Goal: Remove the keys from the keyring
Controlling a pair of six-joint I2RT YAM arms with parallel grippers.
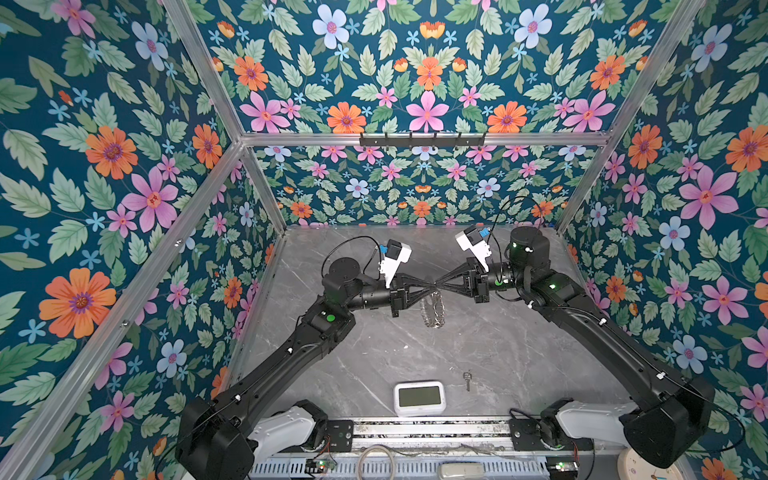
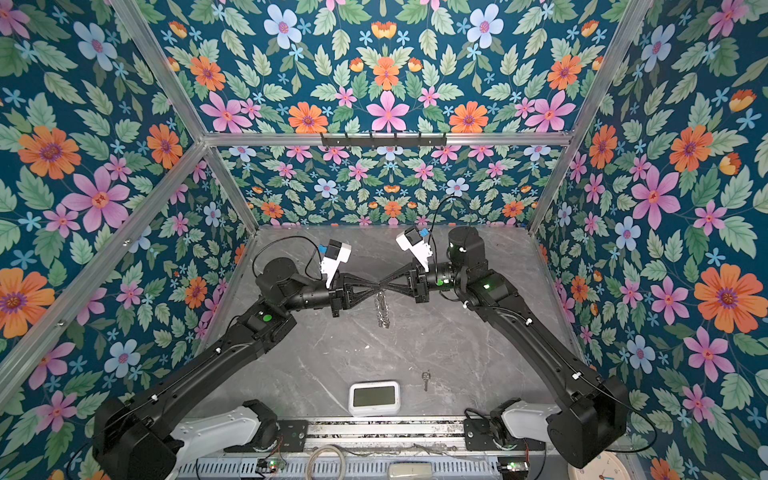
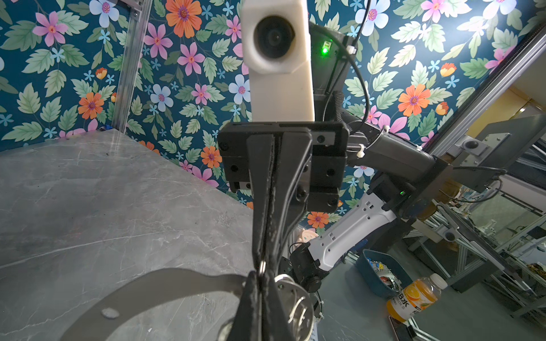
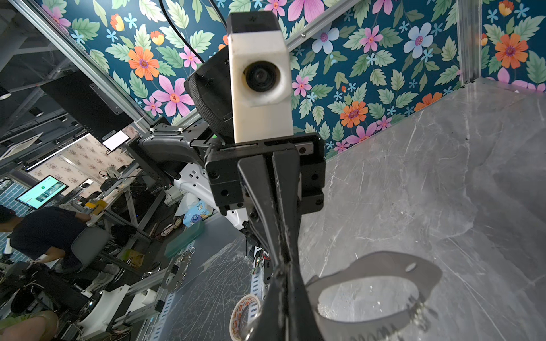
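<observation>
In both top views my left gripper (image 1: 431, 288) and right gripper (image 1: 439, 286) meet tip to tip above the middle of the table, both shut. The keyring (image 1: 432, 311) (image 2: 383, 309), a translucent plate edged with small silver rings, hangs straight down from where they meet. In the left wrist view a small silver ring (image 3: 262, 265) is pinched where the fingertips meet, and the plate (image 3: 297, 307) hangs beside my left gripper (image 3: 261, 276). The right gripper (image 4: 285, 265) also shows shut. One of the keys (image 1: 468, 380) (image 2: 425, 379) lies alone on the table near the front. No other key shows.
A white clock (image 1: 419, 398) (image 2: 374, 398) lies at the table's front edge, left of the loose key. The keyring's shadow (image 4: 384, 295) falls on the grey marble table (image 1: 374, 345). Floral walls close in the left, right and back sides; a black hook rail (image 1: 422, 139) hangs high at the back.
</observation>
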